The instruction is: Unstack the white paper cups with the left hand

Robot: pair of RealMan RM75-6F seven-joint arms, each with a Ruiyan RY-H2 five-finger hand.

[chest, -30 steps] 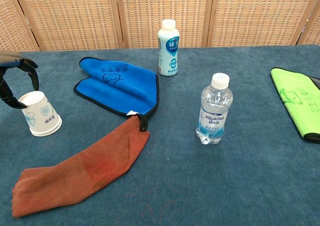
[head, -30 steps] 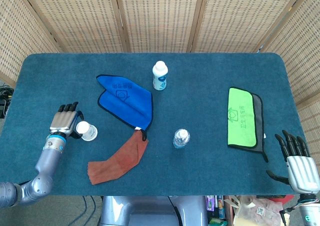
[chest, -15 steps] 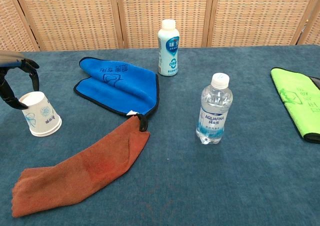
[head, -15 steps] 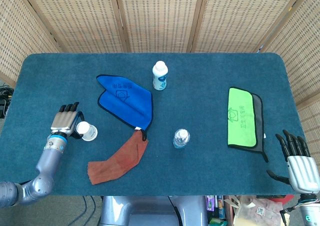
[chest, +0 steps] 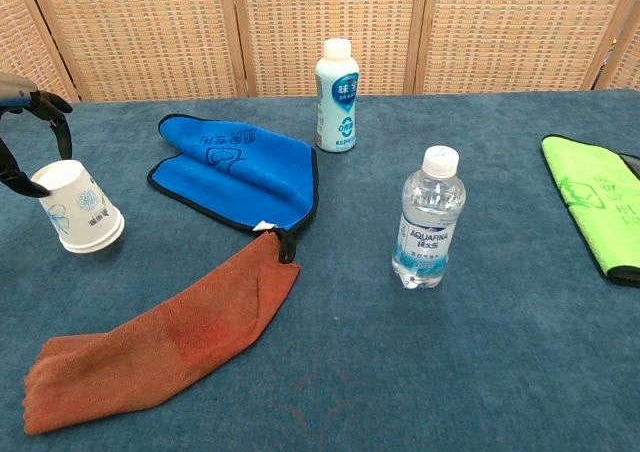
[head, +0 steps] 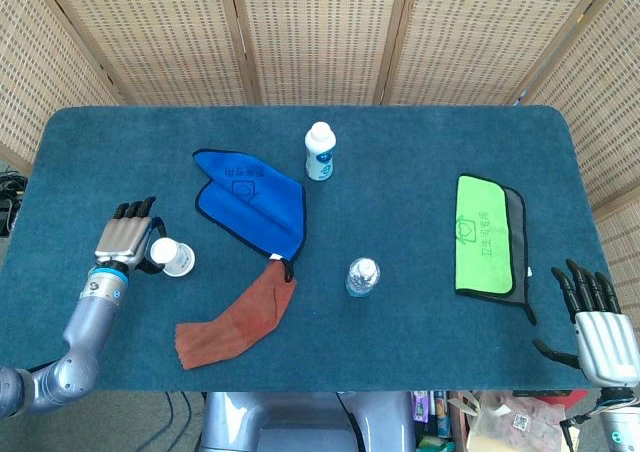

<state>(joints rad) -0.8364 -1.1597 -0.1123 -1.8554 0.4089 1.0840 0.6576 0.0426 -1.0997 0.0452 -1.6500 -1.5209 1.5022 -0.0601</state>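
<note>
The white paper cups are held upside down and tilted in the left hand (head: 127, 242), its dark fingertips (chest: 52, 105) pinching the upturned base. Away to that hand's right, a capped water bottle (chest: 430, 218) is seen holding clear water; a capped white bottle (chest: 337, 82) stands beyond it, contents hidden. The right hand (head: 600, 332) is seen splayed, holding nothing.

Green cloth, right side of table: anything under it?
A dark grey cloth lies under the green cloth, showing along its right edge and near corner. How far the grey one reaches underneath, or whether anything else lies there, is covered.
</note>
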